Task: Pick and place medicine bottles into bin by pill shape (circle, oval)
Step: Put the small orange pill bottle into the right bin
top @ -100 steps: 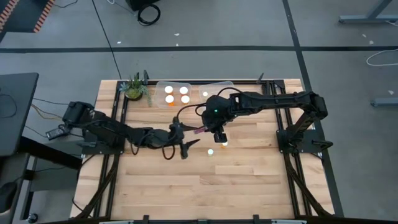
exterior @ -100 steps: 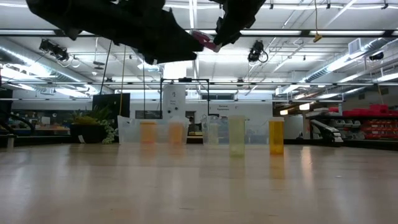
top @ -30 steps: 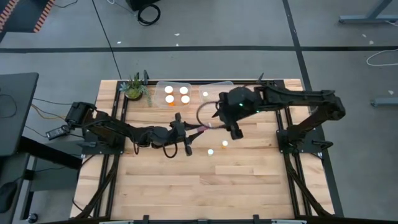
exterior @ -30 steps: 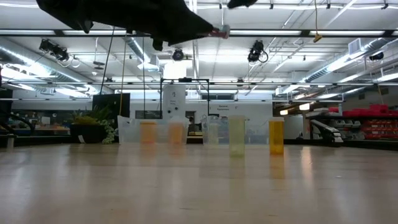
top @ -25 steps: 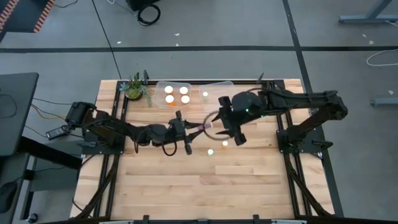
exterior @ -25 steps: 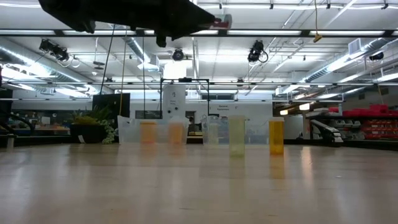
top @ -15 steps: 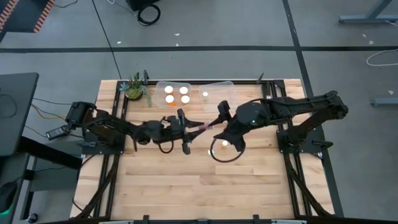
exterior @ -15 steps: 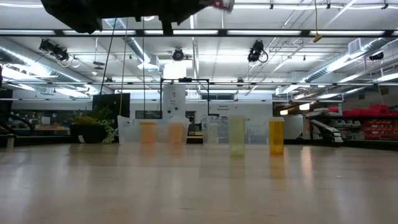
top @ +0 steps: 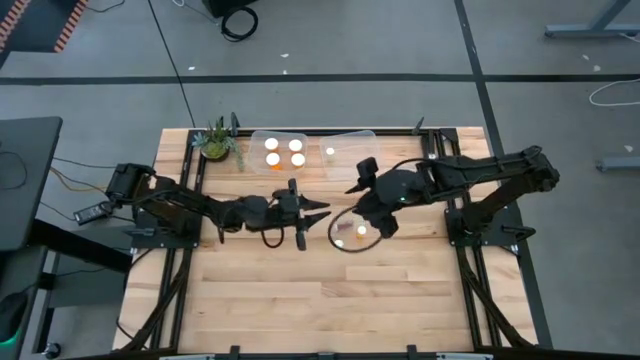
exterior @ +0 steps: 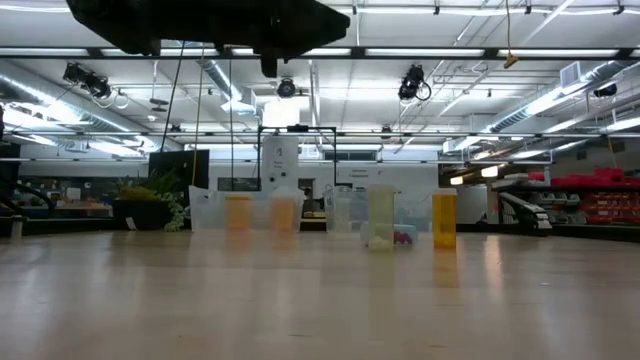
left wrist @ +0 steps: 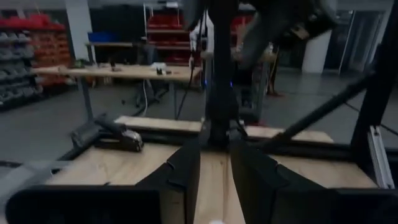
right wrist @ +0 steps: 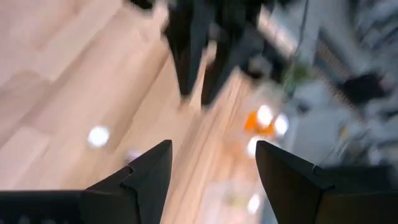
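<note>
Medicine bottles (top: 284,152): four white-capped ones sit in the left clear bin (top: 262,138) at the far edge, one in the clear bin beside it, two more stand loose mid-surface near the right claw (top: 352,187); judged light, rigid, smooth plastic, tippy, best pinched across the body below the cap. Right claw fingers spread wide and empty; left claw (top: 322,211) holds nothing, fingers a narrow gap apart. Wood-plank surface (top: 300,300), a potted plant (top: 216,140) at its far corner, workshop with shelving behind.

Both arms (top: 200,208) matte black, looped black cable (top: 345,240).
</note>
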Robot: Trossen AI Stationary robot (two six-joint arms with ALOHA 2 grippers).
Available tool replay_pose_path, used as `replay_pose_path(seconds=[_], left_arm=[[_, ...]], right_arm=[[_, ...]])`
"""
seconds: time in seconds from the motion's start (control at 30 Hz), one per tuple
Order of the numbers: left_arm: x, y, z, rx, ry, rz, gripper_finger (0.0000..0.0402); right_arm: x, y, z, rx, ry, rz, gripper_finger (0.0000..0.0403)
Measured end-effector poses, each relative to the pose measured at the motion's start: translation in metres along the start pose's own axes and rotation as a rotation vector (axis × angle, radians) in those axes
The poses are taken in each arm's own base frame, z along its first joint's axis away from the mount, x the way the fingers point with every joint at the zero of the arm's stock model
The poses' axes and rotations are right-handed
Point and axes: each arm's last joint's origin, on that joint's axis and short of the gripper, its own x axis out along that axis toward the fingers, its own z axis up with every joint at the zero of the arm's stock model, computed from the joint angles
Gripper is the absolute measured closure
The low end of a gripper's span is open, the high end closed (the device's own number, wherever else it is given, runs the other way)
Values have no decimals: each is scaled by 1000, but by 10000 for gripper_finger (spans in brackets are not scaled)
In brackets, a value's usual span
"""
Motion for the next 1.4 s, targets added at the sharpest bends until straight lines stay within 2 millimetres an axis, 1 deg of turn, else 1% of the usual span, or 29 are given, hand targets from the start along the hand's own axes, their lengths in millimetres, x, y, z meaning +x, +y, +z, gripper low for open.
replay_pose_path(seconds=[0.1, 0.13, 0.3, 0.47, 0.57, 0.7, 0.83, 1.0, 1.2, 1.4], left_arm=[[-1, -2, -4, -2, 46, -5, 301], [-1, -2, -5, 1, 56, -5, 299], [-1, -1, -12, 18, 126, 13, 290], [-5, 1, -29, -32, 295, 46, 288], [-9, 2, -40, -52, 404, 66, 289], [-14, 4, -49, -95, 504, 100, 291], [-18, 2, -54, -138, 554, 118, 287], [-20, -3, -54, -147, 560, 105, 286], [-21, -4, -55, -144, 569, 103, 288], [-26, -4, -57, -155, 636, 108, 283]], right_arm=[[1, -2, -11, 109, 21, 33, 164], [4, -1, -16, 133, 24, 51, 164], [43, 13, -47, 193, 125, 84, 164], [75, 29, -79, 226, 183, 111, 164], [85, 38, -95, 262, 221, 152, 164], [95, 50, -110, 310, 261, 189, 164], [98, 59, -117, 350, 292, 212, 164], [100, 64, -121, 417, 301, 253, 164], [108, 79, -126, 400, 337, 277, 164], [119, 84, -124, 406, 346, 276, 164]])
